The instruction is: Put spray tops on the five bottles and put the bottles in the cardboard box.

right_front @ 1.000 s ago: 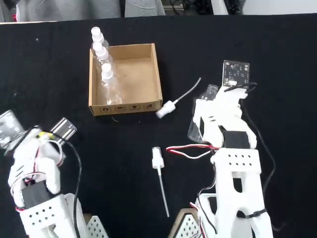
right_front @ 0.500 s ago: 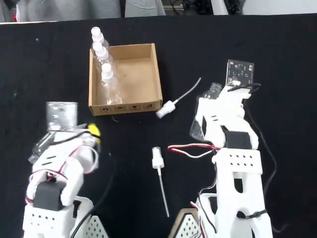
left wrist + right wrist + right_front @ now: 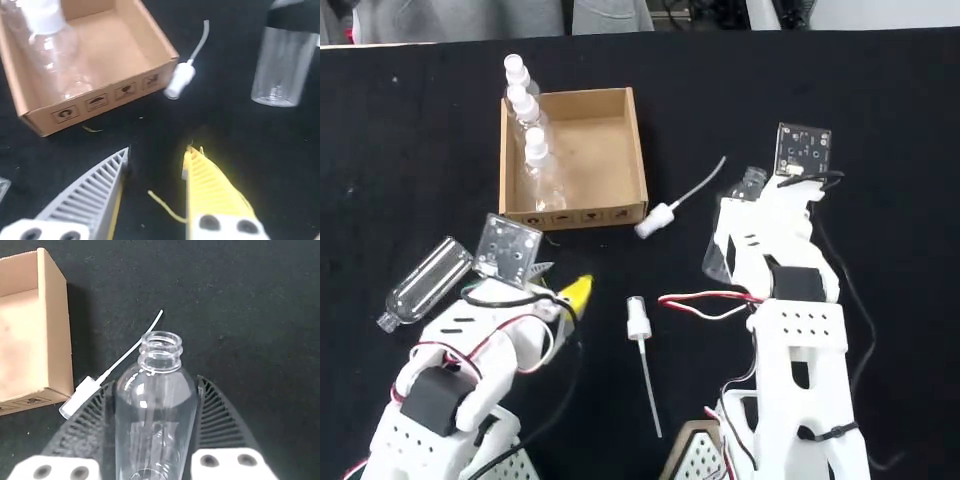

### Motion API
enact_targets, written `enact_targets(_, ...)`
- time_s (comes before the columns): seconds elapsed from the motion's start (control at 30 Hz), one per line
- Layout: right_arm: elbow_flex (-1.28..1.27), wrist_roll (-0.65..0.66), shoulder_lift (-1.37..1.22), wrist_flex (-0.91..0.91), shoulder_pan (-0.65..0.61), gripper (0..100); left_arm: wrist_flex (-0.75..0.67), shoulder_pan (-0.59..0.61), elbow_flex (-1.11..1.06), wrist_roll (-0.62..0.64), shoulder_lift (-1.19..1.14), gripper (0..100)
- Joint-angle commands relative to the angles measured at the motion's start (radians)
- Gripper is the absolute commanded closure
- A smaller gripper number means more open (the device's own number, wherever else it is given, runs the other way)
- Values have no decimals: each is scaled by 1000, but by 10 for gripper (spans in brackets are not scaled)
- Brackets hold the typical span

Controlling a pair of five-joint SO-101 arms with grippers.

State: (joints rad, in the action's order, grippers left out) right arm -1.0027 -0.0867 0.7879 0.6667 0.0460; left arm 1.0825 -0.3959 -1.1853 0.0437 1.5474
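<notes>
Your cardboard box [image 3: 575, 215], toward the far edge of the tabletop [image 3: 880, 90], bears a row of small handling symbols on its front wall. Your right gripper [image 3: 154, 384] is clamped on an open-necked bottle [image 3: 156, 415] — neck past the fingertips. Your left gripper [image 3: 157, 150] is partly open, holding nothing; a loose spray top [image 3: 179, 82] lies ahead of it, by the box's front right corner.

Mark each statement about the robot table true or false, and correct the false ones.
1. The right gripper holds an uncapped bottle. True.
2. Five bottles are in the cardboard box. False: three capped bottles are in it.
3. Two spray tops lie loose on the table. True.
4. The left gripper grips a spray top. False: it is open and empty.
</notes>
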Motion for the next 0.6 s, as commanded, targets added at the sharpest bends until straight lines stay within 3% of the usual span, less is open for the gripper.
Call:
enact_targets(0.0,7,-2,41,-29,25,910,-34,-58,62,3,-68,834)
enact_targets(0.27,10,-8,41,-29,55,910,-94,-162,122,114,-368,834)
enact_targets(0.57,10,-8,41,-29,55,910,-180,-170,170,175,-575,830)
